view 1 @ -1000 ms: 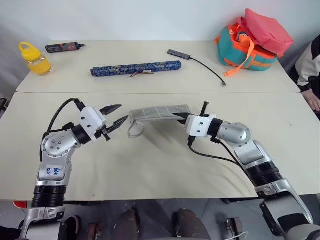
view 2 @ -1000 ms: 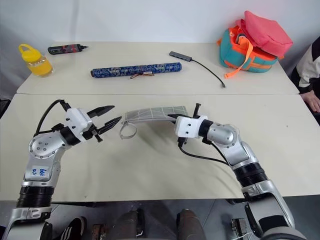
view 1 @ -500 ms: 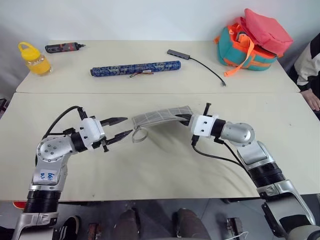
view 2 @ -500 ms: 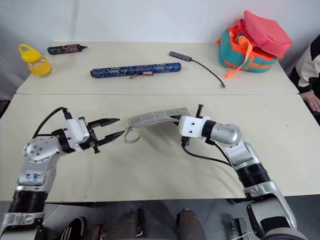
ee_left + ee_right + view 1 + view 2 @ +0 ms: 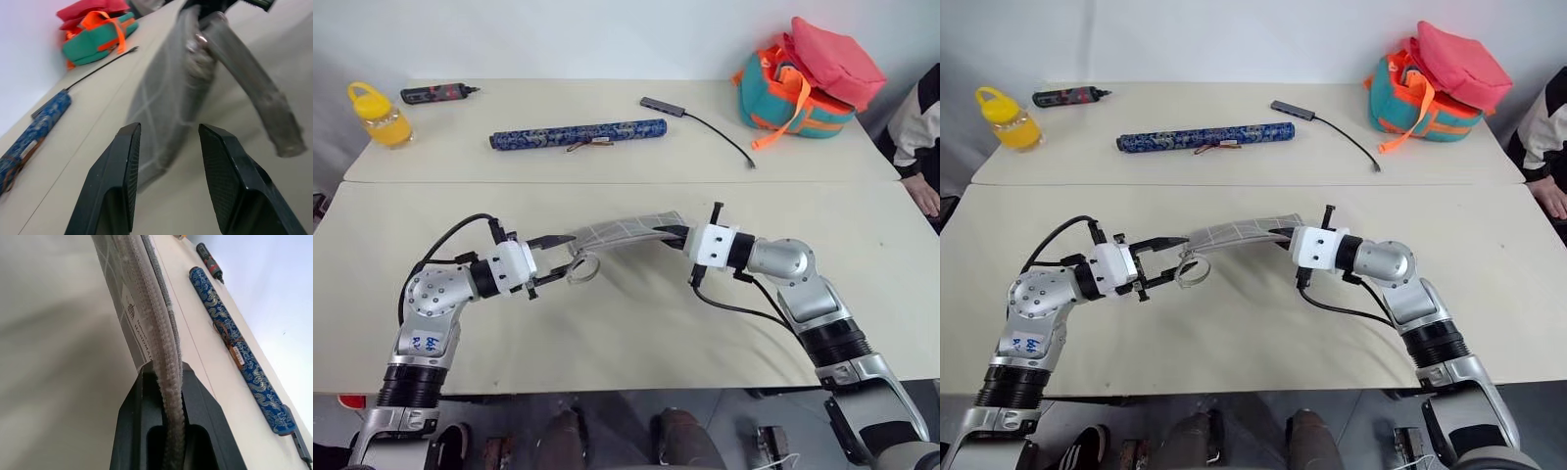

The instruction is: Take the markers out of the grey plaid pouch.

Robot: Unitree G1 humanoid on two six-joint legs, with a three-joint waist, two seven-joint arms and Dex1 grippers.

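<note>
Right gripper (image 5: 677, 233): closed on one end edge of the grey plaid pouch (image 5: 622, 232); the right wrist view shows the fabric edge pinched between its two black fingers.
Grey plaid pouch: held off the near table (image 5: 636, 333), stretching from the right gripper toward the left gripper, sagging slightly at its free end.
White loop (image 5: 581, 267): hangs from the pouch's free corner, just beside the left fingertips.
Left gripper (image 5: 560, 251): jaws parted, holding nothing; pointed level at the free end of the pouch, the upper finger at the pouch's corner; contact cannot be confirmed.
Markers: none visible; pouch contents cannot be told.
Far table (image 5: 558, 157): carries a long blue patterned roll (image 5: 578, 133), a black-and-red pen-shaped gadget (image 5: 438, 93), a yellow bottle (image 5: 378, 114), a dark cabled adapter (image 5: 663, 106) and a teal-orange-pink bag (image 5: 808, 78).
Person: a sleeve and hand (image 5: 925, 194) at the right edge of the tables.
</note>
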